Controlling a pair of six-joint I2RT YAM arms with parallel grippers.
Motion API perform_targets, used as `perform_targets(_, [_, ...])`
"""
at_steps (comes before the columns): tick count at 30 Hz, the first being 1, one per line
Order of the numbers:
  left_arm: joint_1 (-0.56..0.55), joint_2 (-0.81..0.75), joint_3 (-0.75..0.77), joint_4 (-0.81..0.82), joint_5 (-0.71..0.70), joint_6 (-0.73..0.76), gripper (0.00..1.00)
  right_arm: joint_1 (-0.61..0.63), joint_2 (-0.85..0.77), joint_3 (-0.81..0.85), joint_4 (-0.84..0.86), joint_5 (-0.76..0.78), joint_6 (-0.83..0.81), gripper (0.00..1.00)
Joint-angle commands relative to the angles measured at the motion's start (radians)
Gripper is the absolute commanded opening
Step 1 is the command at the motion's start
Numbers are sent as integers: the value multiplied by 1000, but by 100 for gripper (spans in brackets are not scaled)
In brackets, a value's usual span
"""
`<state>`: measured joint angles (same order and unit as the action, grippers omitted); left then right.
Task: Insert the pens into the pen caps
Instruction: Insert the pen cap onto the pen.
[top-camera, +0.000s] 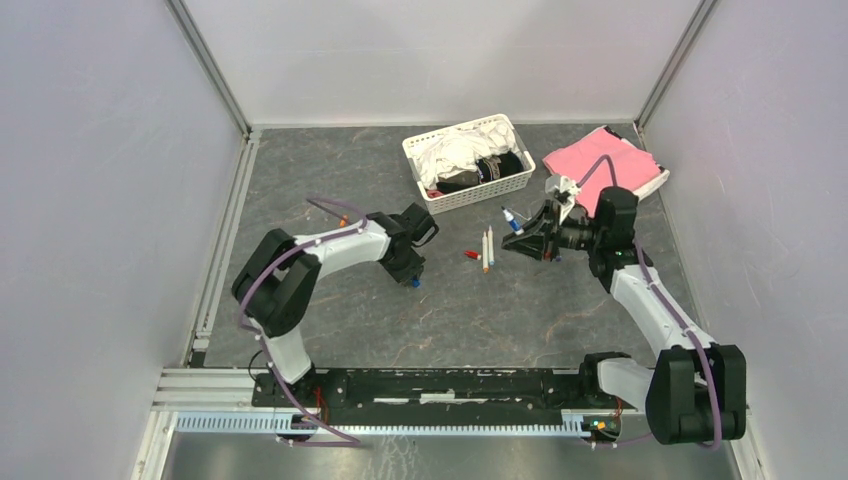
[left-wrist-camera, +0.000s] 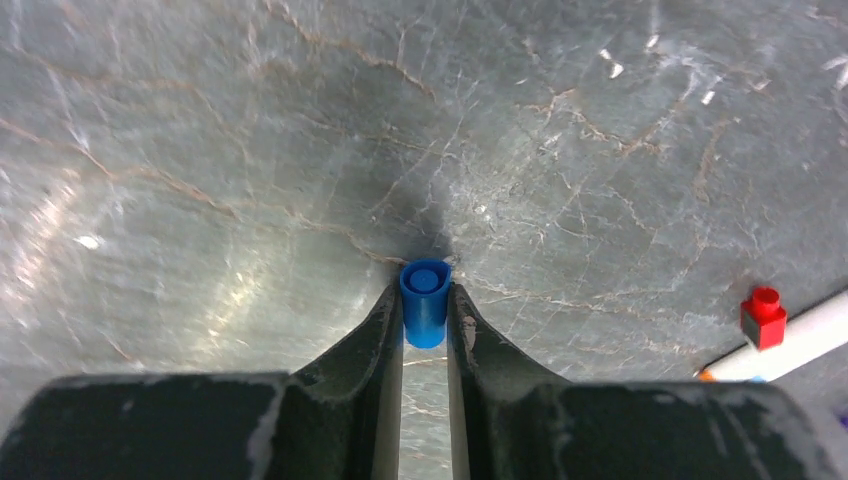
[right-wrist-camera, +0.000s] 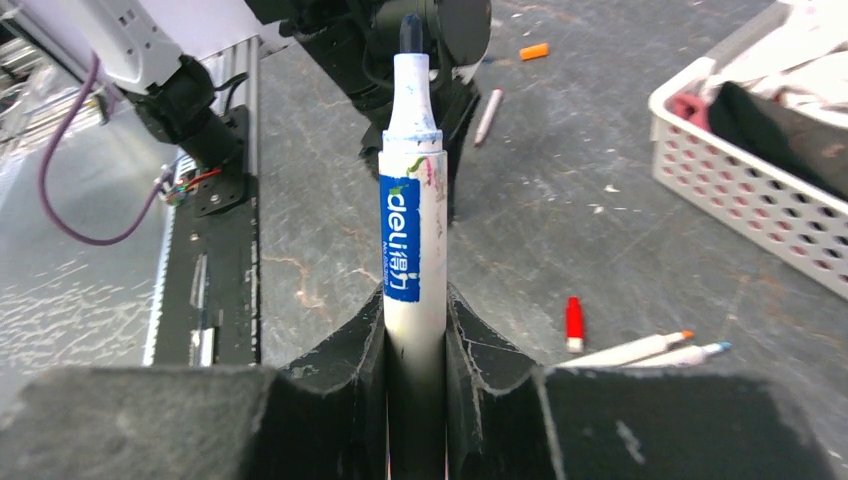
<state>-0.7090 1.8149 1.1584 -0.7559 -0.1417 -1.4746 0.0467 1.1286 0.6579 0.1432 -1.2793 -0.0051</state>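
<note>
One stubby cylindrical blue cap (left-wrist-camera: 425, 300), one slim white-barrelled pen (right-wrist-camera: 413, 250), veined grey tabletop (left-wrist-camera: 250, 150).

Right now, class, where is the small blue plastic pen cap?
The blue cap is pinched in the left gripper, down at the grey table; in the left wrist view the small red cap lies to its right.
</note>
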Motion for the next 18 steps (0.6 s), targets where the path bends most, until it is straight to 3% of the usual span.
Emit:
perform_targets(1, [-2,-172,-125,225,-107,273,2,79,9,-40,138,30,102,0])
perform_targets(6, [-9,-441,-362,603,-82,435,2,175,69,-106,271,82,209,0])
perform_targets(9, [-8,-599,-538,940,-22,518,2,224,105,-199,517,111,384,0])
perform_targets(12, [-9,-702,-642,1155,6,568,2,296,129,-262,690,132,493,0])
perform_targets(18, [-9,-812,-777,1531,45,577,2,391,106,-276,720,198,520,0])
